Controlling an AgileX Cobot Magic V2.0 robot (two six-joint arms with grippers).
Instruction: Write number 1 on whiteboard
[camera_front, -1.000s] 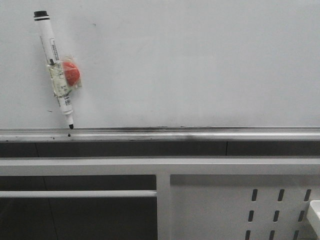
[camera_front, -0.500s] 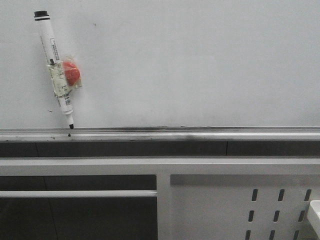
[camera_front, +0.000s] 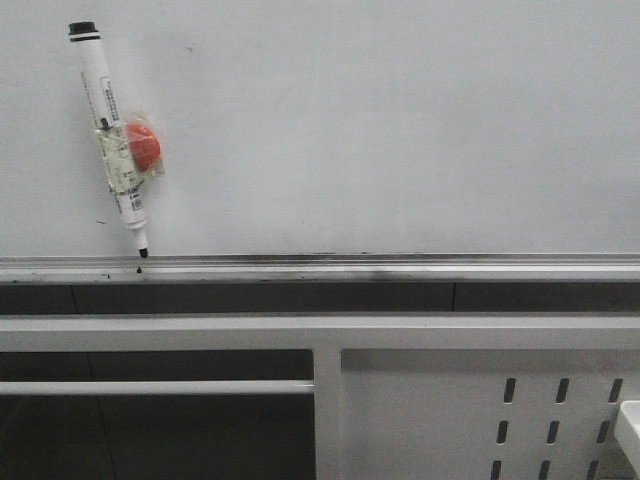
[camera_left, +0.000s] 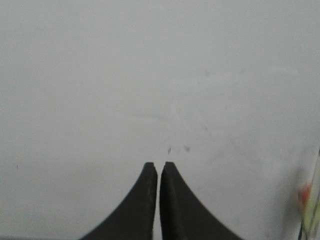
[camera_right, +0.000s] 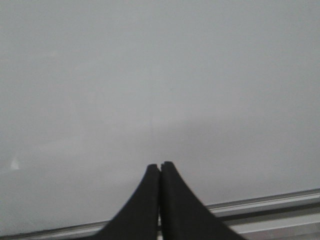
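Front view: the whiteboard (camera_front: 380, 130) filled the upper half of the frame, its silver tray rail (camera_front: 400, 266) running across the middle. A marker pen (camera_front: 108, 135) with a red ball (camera_front: 141, 146) leaned at upper left, tip down at the rail. No stroke of the number 1 was visible. My left gripper (camera_left: 158, 166) and right gripper (camera_right: 160, 166) faced the board, fingers pressed together, holding nothing.

All three views facing whiteboard (camera_front: 400, 130)
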